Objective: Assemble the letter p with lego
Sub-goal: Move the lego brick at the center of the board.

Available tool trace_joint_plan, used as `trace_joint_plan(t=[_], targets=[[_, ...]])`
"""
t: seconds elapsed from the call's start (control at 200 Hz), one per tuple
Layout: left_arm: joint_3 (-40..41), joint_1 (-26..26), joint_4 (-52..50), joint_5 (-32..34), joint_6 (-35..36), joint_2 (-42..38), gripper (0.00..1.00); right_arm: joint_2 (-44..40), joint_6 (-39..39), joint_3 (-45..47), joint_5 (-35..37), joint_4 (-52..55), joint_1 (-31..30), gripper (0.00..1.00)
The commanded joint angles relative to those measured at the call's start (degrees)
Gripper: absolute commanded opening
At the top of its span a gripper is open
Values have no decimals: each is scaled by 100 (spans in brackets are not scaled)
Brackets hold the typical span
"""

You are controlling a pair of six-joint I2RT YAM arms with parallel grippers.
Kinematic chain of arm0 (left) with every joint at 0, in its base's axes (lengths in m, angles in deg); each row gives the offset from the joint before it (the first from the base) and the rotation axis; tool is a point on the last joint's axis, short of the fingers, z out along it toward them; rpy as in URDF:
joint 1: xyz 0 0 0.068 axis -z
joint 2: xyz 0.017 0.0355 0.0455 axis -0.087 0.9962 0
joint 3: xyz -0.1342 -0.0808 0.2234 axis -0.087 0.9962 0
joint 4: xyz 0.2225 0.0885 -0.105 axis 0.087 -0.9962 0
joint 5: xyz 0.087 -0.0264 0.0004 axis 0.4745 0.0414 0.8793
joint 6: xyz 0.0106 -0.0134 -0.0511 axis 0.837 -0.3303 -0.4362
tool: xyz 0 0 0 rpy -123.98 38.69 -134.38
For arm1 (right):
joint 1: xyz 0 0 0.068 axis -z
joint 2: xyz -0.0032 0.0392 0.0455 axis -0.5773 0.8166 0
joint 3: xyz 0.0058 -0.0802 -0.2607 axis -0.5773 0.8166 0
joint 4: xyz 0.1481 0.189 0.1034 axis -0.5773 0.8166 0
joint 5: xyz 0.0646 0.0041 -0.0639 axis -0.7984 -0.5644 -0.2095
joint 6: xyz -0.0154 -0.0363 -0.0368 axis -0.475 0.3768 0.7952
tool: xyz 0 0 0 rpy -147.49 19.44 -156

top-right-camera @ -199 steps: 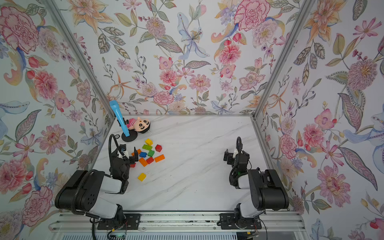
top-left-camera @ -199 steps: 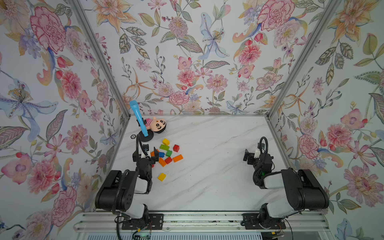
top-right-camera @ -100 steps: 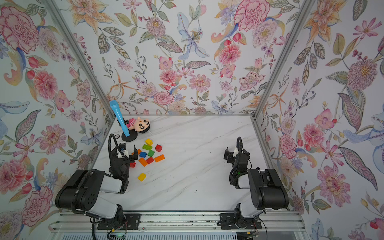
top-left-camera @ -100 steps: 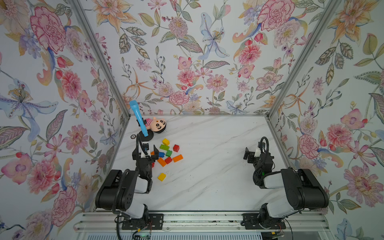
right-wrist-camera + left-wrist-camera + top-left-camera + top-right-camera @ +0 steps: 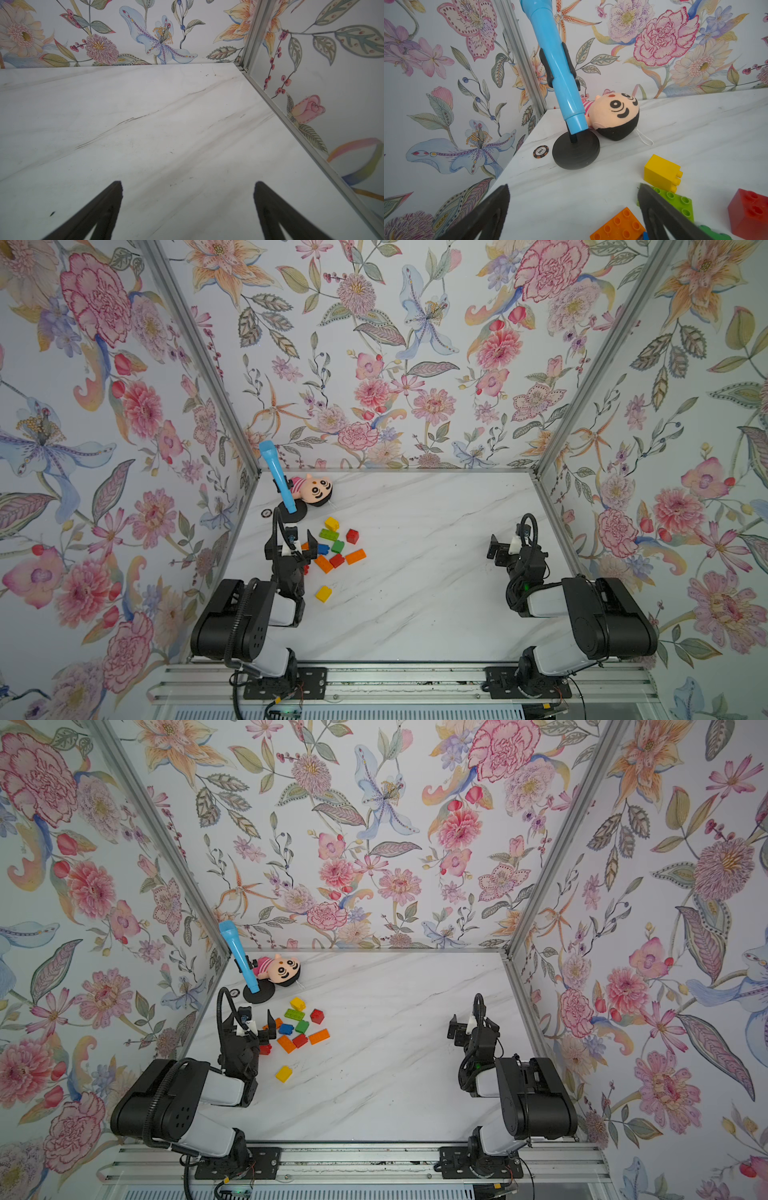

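The lego lies loose on the marble table [image 5: 415, 593] at the left: yellow brick [image 5: 331, 524], green brick [image 5: 328, 534], red brick [image 5: 352, 536], blue brick [image 5: 322, 549], orange bricks [image 5: 355, 556] [image 5: 323, 564], and a lone yellow brick [image 5: 323, 593]. My left gripper [image 5: 291, 546] [image 5: 248, 1029] stands open at the pile's left edge. In the left wrist view an orange brick [image 5: 618, 226] lies between the jaws [image 5: 573, 191], close to one finger, with the green brick [image 5: 675, 201] behind it. My right gripper [image 5: 513, 549] [image 5: 188, 185] is open over bare marble at the right.
A blue tube on a black round stand [image 5: 277, 472] rises at the back left, with a plush doll [image 5: 313, 489] lying beside it and a small chip [image 5: 266, 513] near the wall. Flowered walls close in the left, back and right sides.
The left gripper has stayed still at the left edge of the brick pile. The bricks and the right arm have not moved.
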Motion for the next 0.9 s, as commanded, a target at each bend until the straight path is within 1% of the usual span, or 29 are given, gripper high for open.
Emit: trace_joint_plan(t=[0.0, 0.03, 0.065, 0.105, 0.185, 0.23, 0.265, 0.29, 0.345, 0.365, 0.42, 0.495, 0.565, 0.616, 0.651, 0.701, 0.726, 0.776, 0.846, 0.896], targets=[[-18, 56, 316, 94, 140, 53, 99, -54, 116, 25, 191, -407, -63, 100], [23, 94, 416, 89, 188, -80, 99, -210, 105, 130, 304, -471, -83, 100], [285, 157, 460, 182, 218, -279, 99, -437, 89, 218, 392, -440, -88, 100], [429, 233, 519, 343, 253, -525, 99, -802, 110, 288, 453, -227, -112, 100], [646, 412, 525, 622, 391, -1066, 99, -1570, 270, 224, 229, 470, -201, 100], [647, 575, 261, 878, 479, -1456, 99, -1895, 275, 142, 184, 783, -285, 100], [556, 666, -166, 1125, 361, -1785, 99, -2119, 194, 47, 162, 1084, -349, 100], [452, 695, -561, 1257, 135, -2059, 99, -2287, 108, -39, 132, 1327, -380, 100], [112, 695, -1833, 1415, -492, -2618, 99, -2594, -178, -279, -11, 1901, -421, 100], [-154, 696, -2321, 1472, -729, -2784, 99, -2698, -324, -387, -70, 2140, -422, 100], [-606, 698, -3504, 1588, -1364, -3101, 99, -2959, -887, -734, -99, 2869, -418, 100], [-1073, 693, -4725, 1711, -2142, -3324, 99, -3214, -1851, -1275, -85, 4034, -343, 100], [-1279, 665, -5496, 1639, -2627, -3496, 99, -3353, -2377, -1748, -385, 5189, -174, 100], [-1317, 668, -6033, 1702, -3152, -3655, 99, -3415, -2532, -1873, -778, 5476, 29, 100], [-1207, 647, -6079, 1614, -3389, -3789, 99, -3459, -2705, -1835, -1073, 5506, 194, 100], [-994, 574, -5941, 1076, -3432, -3981, 99, -3494, -3023, -1718, -1491, 5499, 465, 100], [-911, 535, -5849, 788, -3439, -4048, 99, -3494, -3146, -1670, -1818, 5469, 613, 100], [-900, 511, -5945, 483, -3524, -4087, 99, -3468, -3292, -1567, -2353, 5390, 837, 100], [-1245, 541, -6569, 139, -3495, -3861, 99, -3430, -3279, -1562, -2527, 5597, 926, 100], [-1563, 674, -7146, 143, -3462, -3566, 99, -3367, -3179, -1637, -2525, 5874, 897, 100]])
